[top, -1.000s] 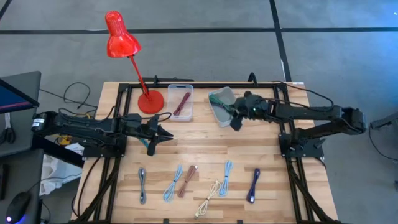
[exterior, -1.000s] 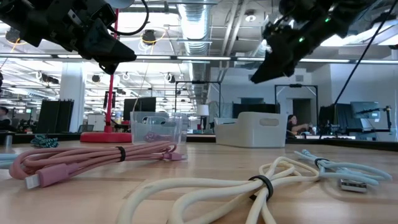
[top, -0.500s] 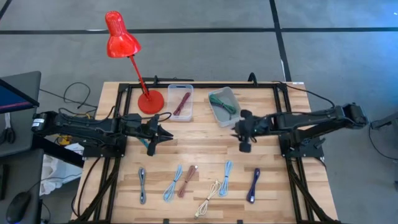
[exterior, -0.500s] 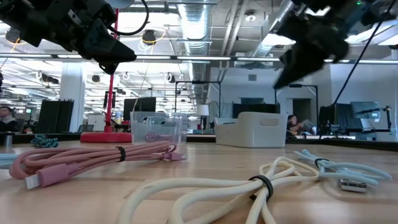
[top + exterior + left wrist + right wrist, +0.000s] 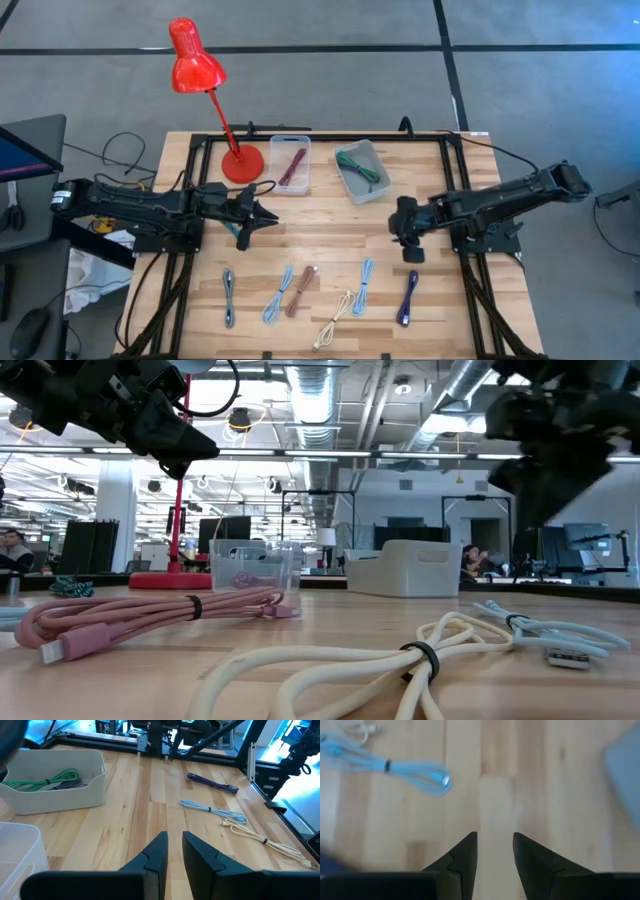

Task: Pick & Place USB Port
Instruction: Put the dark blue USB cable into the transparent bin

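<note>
Several bundled USB cables lie flat in a row near the table's front: grey-blue (image 5: 228, 297), light blue (image 5: 278, 293), pink (image 5: 300, 290), cream (image 5: 338, 318), a second light blue one (image 5: 365, 285) and purple (image 5: 408, 298). My right gripper (image 5: 411, 255) hangs open above bare wood just beyond the purple cable, pointing steeply down, with nothing between its fingers (image 5: 495, 840). The nearer light blue cable (image 5: 410, 767) shows ahead of it. My left gripper (image 5: 268, 215) waits at mid-left, pointing toward the table's right, its fingers (image 5: 175, 842) a narrow gap apart and empty.
A clear bin (image 5: 292, 165) with a red cable and a white bin (image 5: 345, 183) with a green cable (image 5: 362, 168) stand at the back middle. A red desk lamp (image 5: 242, 163) stands to their left. Bare wood lies between the bins and the cable row.
My right gripper has swung from beside the white bin toward the table's near edge and somewhat right, sinking a little and tipping from a shallow slant to point steeply down. The green cable has stayed in the bin.
</note>
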Controlling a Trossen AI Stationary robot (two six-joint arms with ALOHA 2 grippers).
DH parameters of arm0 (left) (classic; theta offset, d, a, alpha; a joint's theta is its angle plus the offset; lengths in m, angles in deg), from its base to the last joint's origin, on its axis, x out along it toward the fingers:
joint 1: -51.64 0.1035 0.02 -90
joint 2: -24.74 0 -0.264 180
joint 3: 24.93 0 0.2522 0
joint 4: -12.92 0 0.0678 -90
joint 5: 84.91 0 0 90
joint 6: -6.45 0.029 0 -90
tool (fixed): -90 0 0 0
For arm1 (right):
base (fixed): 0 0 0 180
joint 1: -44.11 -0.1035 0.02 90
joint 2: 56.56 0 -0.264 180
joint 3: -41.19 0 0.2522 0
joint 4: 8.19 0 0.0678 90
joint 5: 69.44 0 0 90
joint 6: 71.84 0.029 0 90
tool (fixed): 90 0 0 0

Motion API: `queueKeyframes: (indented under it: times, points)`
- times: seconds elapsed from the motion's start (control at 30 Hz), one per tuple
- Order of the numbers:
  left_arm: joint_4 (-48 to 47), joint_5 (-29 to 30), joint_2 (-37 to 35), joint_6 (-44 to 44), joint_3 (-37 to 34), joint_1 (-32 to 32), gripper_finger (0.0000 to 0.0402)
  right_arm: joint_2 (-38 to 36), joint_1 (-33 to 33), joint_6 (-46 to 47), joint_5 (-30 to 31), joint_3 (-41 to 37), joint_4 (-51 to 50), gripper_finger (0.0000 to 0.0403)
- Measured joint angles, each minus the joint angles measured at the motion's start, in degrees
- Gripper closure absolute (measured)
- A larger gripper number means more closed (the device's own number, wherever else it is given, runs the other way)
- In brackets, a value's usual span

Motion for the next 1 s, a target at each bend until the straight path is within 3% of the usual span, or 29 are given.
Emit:
queueKeyframes:
  times: [0.27, 0.7, 1.0]
  points:
    - [0.3, 0.0, 0.0, -2.7, 0.0, 0.0, 0.0344, 0.0, -6.0, 9.2, -9.3, 0.0, -5.8, 0.0272]
    - [1.1, 2.0, 0.0, -2.8, 0.0, 0.0, 0.0344, 1.0, -15.9, 21.8, -7.4, 0.0, -9.7, 0.0176]
    - [1.3, 2.0, 0.0, -2.8, 0.0, 0.0, 0.0344, 9.0, -18.1, 22.3, -7.2, 0.0, -7.9, 0.0183]
